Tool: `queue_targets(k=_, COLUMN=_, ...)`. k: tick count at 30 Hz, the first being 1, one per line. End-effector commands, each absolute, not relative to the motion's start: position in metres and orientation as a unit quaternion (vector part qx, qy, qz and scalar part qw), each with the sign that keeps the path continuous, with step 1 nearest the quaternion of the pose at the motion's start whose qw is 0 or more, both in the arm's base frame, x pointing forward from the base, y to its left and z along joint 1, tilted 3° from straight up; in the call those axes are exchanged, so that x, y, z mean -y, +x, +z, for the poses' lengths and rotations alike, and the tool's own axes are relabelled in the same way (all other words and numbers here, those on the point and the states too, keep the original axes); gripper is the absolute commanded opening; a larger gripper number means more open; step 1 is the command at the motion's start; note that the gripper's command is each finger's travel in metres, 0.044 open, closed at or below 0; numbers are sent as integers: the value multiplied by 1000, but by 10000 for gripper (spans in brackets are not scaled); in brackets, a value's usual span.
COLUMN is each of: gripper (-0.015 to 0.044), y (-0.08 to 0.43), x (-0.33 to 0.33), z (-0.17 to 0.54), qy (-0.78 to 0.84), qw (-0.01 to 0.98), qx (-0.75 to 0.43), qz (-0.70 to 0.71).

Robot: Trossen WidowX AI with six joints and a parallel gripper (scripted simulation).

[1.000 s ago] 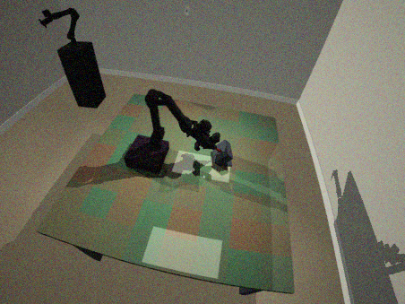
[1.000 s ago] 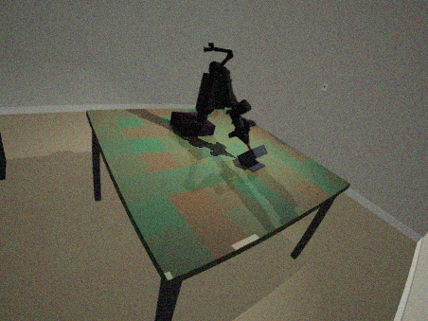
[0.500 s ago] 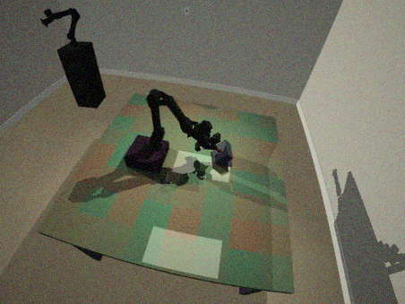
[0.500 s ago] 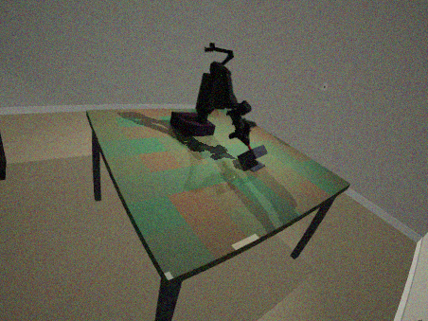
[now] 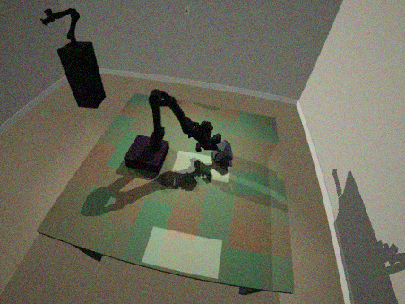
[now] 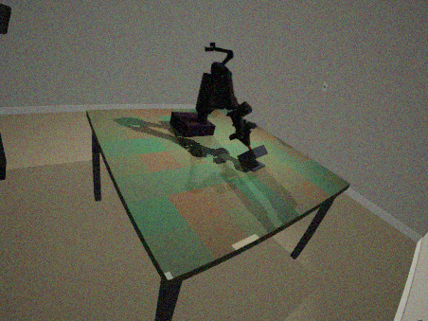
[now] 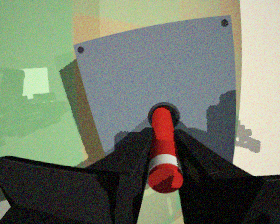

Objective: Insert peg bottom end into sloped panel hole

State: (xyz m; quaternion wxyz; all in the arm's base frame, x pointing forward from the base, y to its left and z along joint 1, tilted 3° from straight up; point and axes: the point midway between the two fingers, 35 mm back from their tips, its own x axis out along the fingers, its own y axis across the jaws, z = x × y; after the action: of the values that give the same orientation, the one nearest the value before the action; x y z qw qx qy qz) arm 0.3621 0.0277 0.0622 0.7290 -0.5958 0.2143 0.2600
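Top: my arm bends down over the sloped panel.

Exterior: gripper above the panel, a bit of red peg showing between.

Wrist: fingers clamped on the peg, white-banded; its far end at the dark-rimmed hole, depth unclear to me.
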Motion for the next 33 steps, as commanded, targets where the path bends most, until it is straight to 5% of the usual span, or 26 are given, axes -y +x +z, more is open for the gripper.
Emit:
queue_targets(k=1, gripper=0, y=365, x=-28, z=62, qy=-595, qw=731, qx=-214, qz=257)
queue_targets(k=33, gripper=0, y=370, x=-29, z=56, qy=-596, qw=728, qx=-215, qz=261)
